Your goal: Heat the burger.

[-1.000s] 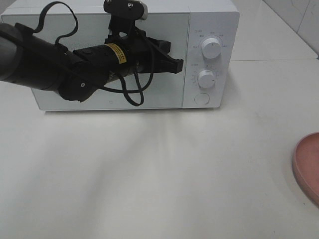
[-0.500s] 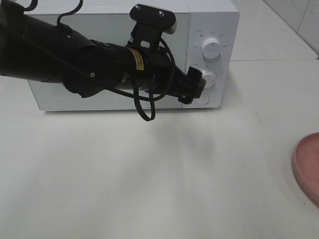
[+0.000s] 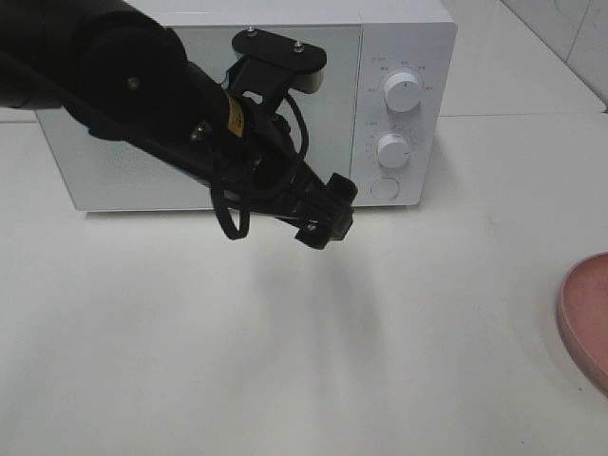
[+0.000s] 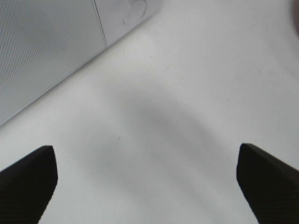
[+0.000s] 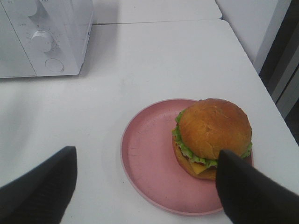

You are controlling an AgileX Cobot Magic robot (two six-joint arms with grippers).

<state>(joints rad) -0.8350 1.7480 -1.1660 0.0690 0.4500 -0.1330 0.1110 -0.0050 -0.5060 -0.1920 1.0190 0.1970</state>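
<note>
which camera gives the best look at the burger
The right wrist view: the burger sits whole on the pink plate, with bun, lettuce and cheese visible, only its lower edge behind a jaw. The exterior high view shows just the plate's rim at its right edge, no burger. The left wrist view shows only table, microwave and a bit of the plate's edge.

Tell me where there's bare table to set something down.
Bare table runs from the microwave front to the near edge, and right to the plate. The burger crowds one side of the plate. The left claw hangs open before the microwave.
</note>
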